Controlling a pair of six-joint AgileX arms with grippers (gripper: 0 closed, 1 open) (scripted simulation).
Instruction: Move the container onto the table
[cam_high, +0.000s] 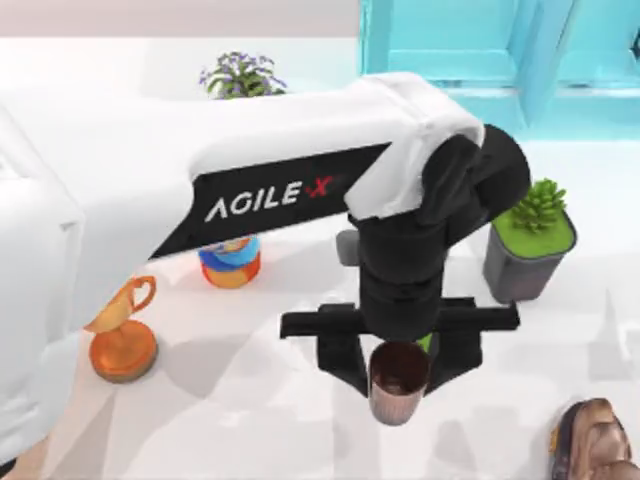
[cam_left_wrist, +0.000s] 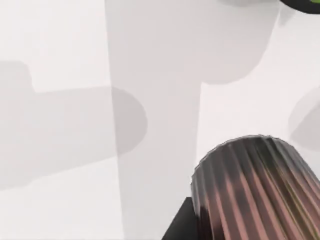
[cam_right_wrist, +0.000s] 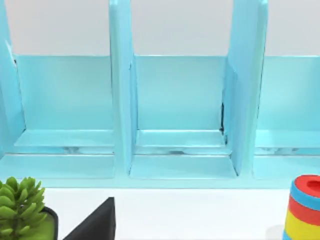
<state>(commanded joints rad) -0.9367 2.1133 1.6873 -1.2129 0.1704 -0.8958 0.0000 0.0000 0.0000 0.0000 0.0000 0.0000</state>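
From above, your left gripper (cam_high: 398, 372) holds the cup (cam_high: 399, 384) between its fingers, right of the trophy (cam_high: 122, 335), above the table (cam_high: 240, 410); the left wrist view shows the ribbed cup (cam_left_wrist: 255, 190) over bare white surface; lower it straight, keep it upright, release only once it touches; the right wrist view faces the turquoise shelf (cam_right_wrist: 175, 115).

Your container (cam_high: 398, 382), a small reddish-brown ribbed cup with a round open rim, sits upright between the two fingers of the left claw (cam_high: 399, 372), above the plain white table (cam_high: 250, 400).
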